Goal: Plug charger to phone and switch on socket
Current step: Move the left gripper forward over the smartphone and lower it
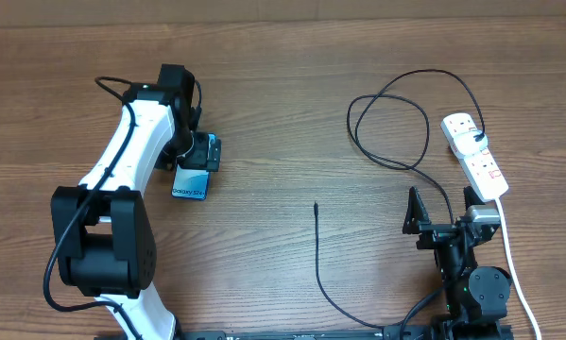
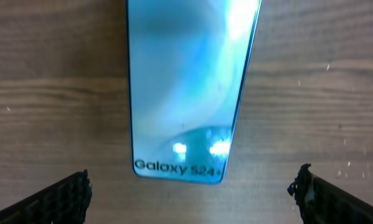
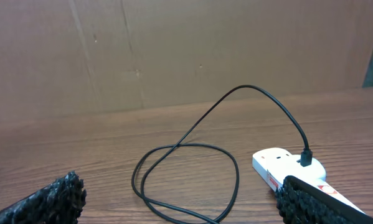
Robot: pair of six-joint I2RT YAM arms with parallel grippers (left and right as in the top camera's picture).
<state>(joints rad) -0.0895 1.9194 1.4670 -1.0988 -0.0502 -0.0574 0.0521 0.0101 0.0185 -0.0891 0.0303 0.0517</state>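
The phone [image 1: 190, 184] lies flat on the wooden table, its screen lit light blue with "Galaxy S24" text at its near end. My left gripper [image 1: 204, 151] hovers over its far end, open; in the left wrist view the phone [image 2: 186, 87] lies between and ahead of the open fingers [image 2: 191, 186]. The charger's slim free plug [image 1: 316, 205] lies loose mid-table. Its black cable loops [image 1: 386, 123] to a black plug seated in the white socket [image 1: 476, 156]. My right gripper [image 1: 441, 215] is open and empty near the socket [image 3: 276, 165], facing the cable loop [image 3: 186, 180].
The socket's thick white cord [image 1: 511, 255] runs down the right side past my right arm. The charger cable curves along the table's near edge [image 1: 344, 312]. A brown board wall [image 3: 174, 50] stands behind the table.
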